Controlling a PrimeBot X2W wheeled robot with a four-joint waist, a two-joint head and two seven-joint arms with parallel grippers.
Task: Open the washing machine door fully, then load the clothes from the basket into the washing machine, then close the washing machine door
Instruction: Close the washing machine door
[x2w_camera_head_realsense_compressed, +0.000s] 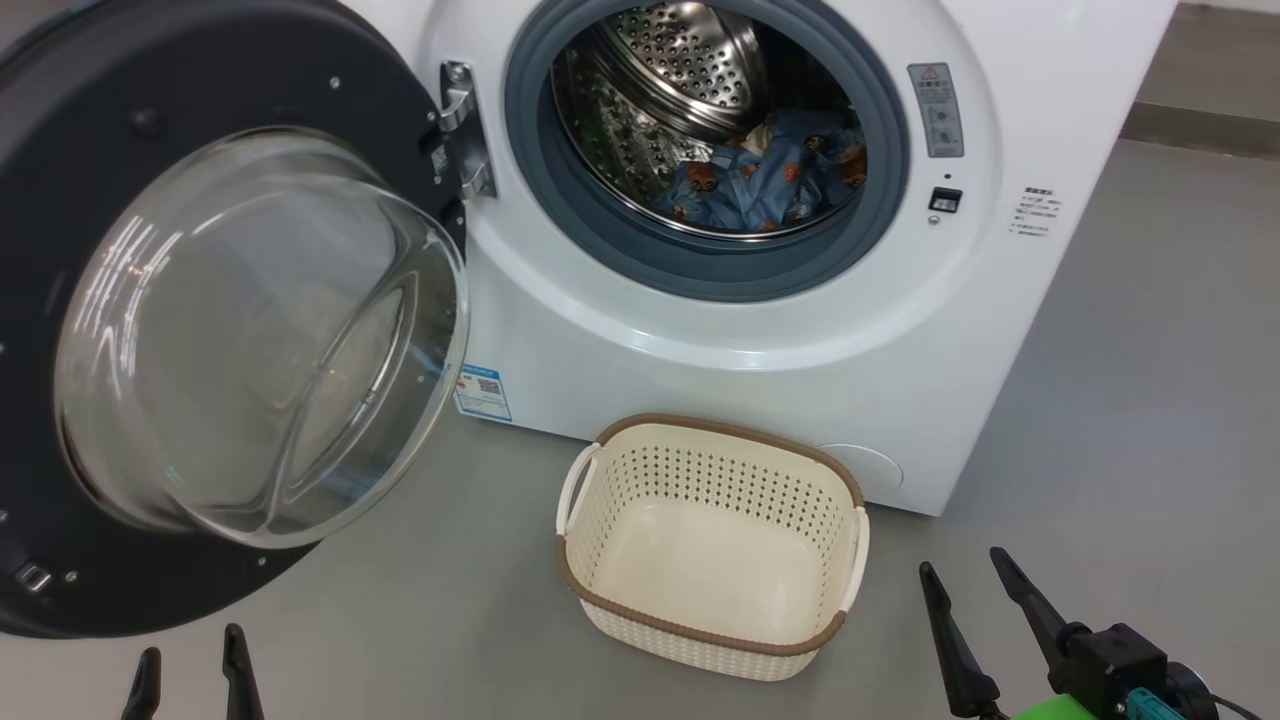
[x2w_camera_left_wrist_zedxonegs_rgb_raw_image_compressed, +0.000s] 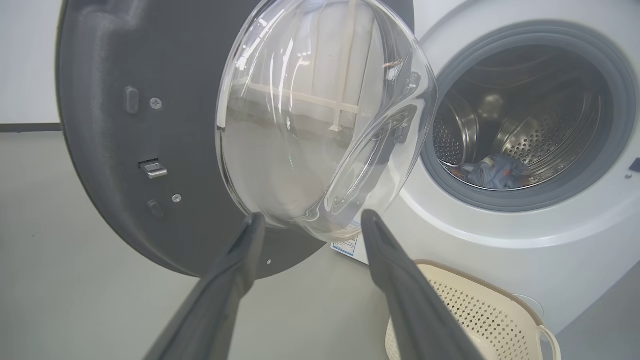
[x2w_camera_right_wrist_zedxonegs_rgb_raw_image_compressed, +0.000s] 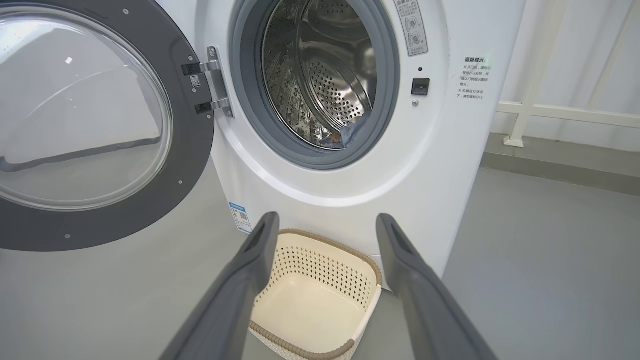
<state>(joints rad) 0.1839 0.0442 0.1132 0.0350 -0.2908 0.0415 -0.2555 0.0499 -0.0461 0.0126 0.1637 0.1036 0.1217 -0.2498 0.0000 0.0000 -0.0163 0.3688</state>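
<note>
Head view: the washing machine door (x2w_camera_head_realsense_compressed: 260, 340) is standing swung wide to the left on its hinge (x2w_camera_head_realsense_compressed: 462, 130), glass bowl facing out. The clothes (x2w_camera_head_realsense_compressed: 765, 175) are lying in the drum (x2w_camera_head_realsense_compressed: 690, 60) of the washing machine (x2w_camera_head_realsense_compressed: 700, 360), heaped low on the right, close to the grey gasket (x2w_camera_head_realsense_compressed: 700, 265). The basket (x2w_camera_head_realsense_compressed: 700, 628) is sitting empty on the floor (x2w_camera_head_realsense_compressed: 400, 600), just in front of the washer. The left hand (x2w_camera_head_realsense_compressed: 192, 645) is hovering at the near left below the door's rim, spread apart and holding nothing. The right hand (x2w_camera_head_realsense_compressed: 961, 560) is waiting at the near right, likewise spread and empty. Loading is looking done, with closing to come. The risk I am judging is a fold of cloth getting pinched between gasket and glass, because the heap is lying so far forward.

Left wrist view: the fingers (x2w_camera_left_wrist_zedxonegs_rgb_raw_image_compressed: 240, 260) are pointing up at the underside of the bulging glass. Pushing there is risking a slip off the curve, so the dark rim is looking safer. This view is giving the bowl's depth side-on, and the latch tongue (x2w_camera_left_wrist_zedxonegs_rgb_raw_image_compressed: 152, 170) plainly.

Right wrist view: a scrap of cloth is showing right at the drum's lip, nearer the gasket than the head view is suggesting. The lock slot (x2w_camera_right_wrist_zedxonegs_rgb_raw_image_compressed: 420, 86) is standing clear on the right of the opening. Whether the swinging door is going to clear the basket I cannot tell.
</note>
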